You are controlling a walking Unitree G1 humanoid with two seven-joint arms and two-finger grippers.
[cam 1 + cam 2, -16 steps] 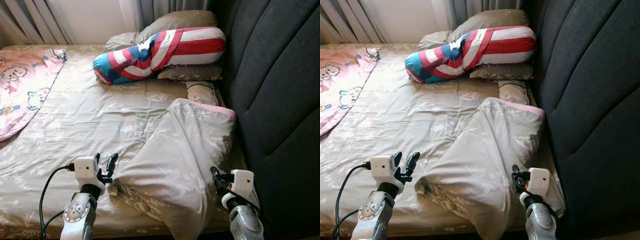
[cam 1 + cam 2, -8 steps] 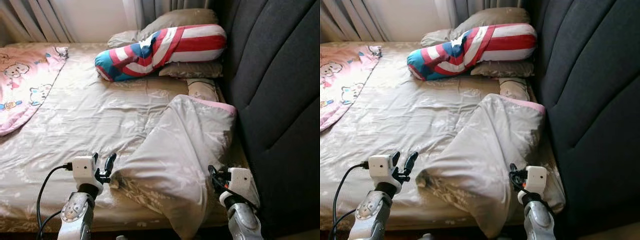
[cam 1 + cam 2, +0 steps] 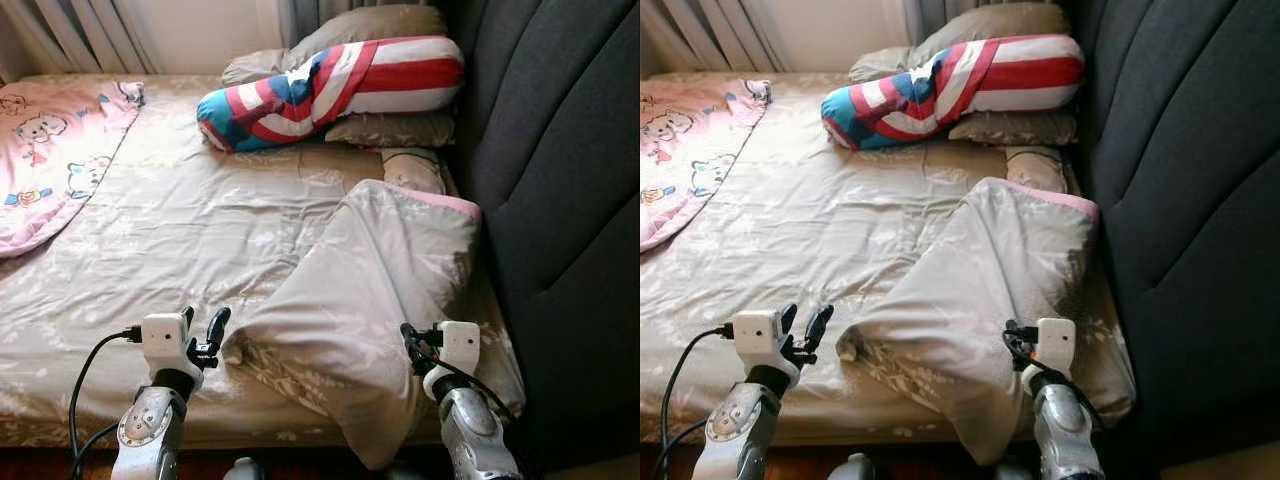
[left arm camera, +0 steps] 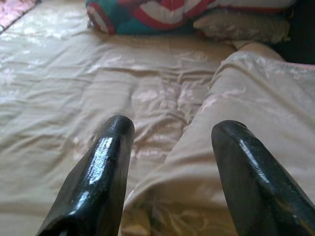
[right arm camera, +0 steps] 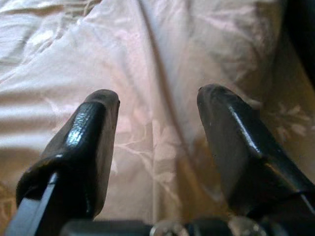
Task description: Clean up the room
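Now flanking folded duvet (image 3: 370, 290) lower centre: left gripper (image 3: 203, 330) open at loose corner, right gripper (image 5: 157, 137) spread over opposite edge, presumably ready to grab and unfold.

**What the frames cut off or conceal**

The pink cartoon blanket (image 3: 45, 150) runs off the left edge of the head views, so its full spread cannot be told. The folded grey quilt (image 3: 370, 290) hangs over the bed's near edge, its lowest corner in plain view, and it covers the sheet beneath. A small pillow (image 3: 412, 168) is half buried under the quilt's pink-edged top. The beige pillows (image 3: 370, 25) are cut by the top edge and partly hidden behind the striped bolster (image 3: 340, 90). The right gripper (image 3: 409, 345) is mostly masked by its own white wrist block and cables. A pale rounded object (image 3: 243, 468) at the bottom edge is too cropped to identify.
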